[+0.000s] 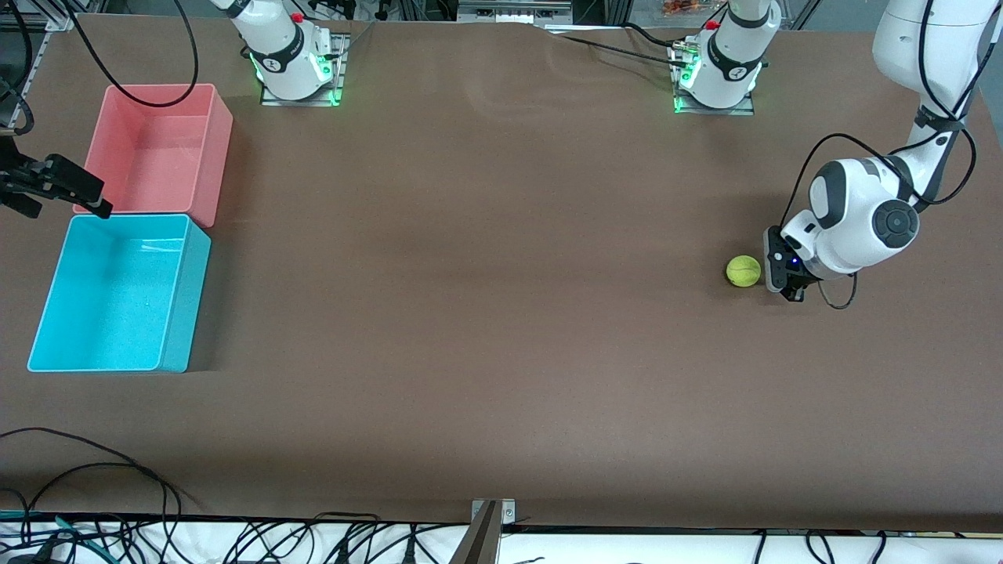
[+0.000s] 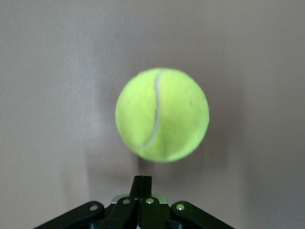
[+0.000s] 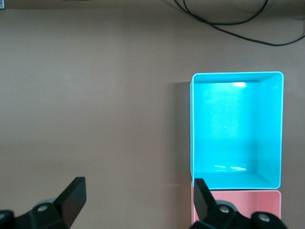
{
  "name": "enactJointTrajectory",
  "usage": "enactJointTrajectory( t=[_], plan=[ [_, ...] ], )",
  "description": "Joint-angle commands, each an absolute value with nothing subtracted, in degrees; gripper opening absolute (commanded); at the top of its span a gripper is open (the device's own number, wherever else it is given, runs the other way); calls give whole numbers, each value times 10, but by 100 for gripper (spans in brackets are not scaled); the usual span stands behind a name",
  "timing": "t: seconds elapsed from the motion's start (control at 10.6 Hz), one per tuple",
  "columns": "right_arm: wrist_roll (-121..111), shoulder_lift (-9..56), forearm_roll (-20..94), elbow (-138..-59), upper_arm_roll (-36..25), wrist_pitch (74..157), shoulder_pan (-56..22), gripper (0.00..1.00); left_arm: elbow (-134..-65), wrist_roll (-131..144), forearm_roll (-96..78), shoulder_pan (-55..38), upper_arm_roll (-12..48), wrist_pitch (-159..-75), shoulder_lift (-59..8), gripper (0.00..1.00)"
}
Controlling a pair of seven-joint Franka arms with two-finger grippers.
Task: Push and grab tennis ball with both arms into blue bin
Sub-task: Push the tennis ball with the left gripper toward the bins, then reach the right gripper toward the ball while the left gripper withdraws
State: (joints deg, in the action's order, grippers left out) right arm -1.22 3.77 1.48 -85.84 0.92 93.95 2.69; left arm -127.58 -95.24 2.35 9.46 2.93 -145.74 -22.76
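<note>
- Front view: left gripper (image 1: 786,276), fingers closed, low beside tennis ball (image 1: 743,271) on table (image 1: 501,313), likely placed for pushing.
- Right gripper (image 1: 59,188), open, waits over blue bin (image 1: 186,291), probably to receive.

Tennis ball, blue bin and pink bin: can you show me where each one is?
tennis ball (image 1: 743,271), front view, the middle of its fuzzy yellow-green side.
blue bin (image 1: 176,301), front view, its outer wall on the side toward the ball.
pink bin (image 1: 218,157), front view, its outer wall on the side toward the ball.
</note>
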Motion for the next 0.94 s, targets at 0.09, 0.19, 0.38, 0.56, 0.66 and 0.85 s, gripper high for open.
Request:
enactJointTrajectory(
  t=[0.09,0.19,0.38,0.56,0.66,0.85],
  plan=[
    [-22,40,11,-848,8,930,26,100,-1275,-748,33,37,85,-1468,-234,0],
    [-22,40,11,-848,8,930,27,100,-1272,-644,40,21,117,-1467,-233,0],
    [-22,40,11,-848,8,930,27,100,-1270,-596,55,4,121,-1466,-232,0],
    [-21,40,11,-849,8,930,27,100,-1270,-606,57,11,120,-1465,-231,0],
    [-21,40,11,-849,8,930,27,100,-1270,-606,57,11,120,-1465,-231,0],
    [-18,41,11,-855,8,924,26,100,-1270,-606,55,10,120,-1465,-229,0]
  ],
)
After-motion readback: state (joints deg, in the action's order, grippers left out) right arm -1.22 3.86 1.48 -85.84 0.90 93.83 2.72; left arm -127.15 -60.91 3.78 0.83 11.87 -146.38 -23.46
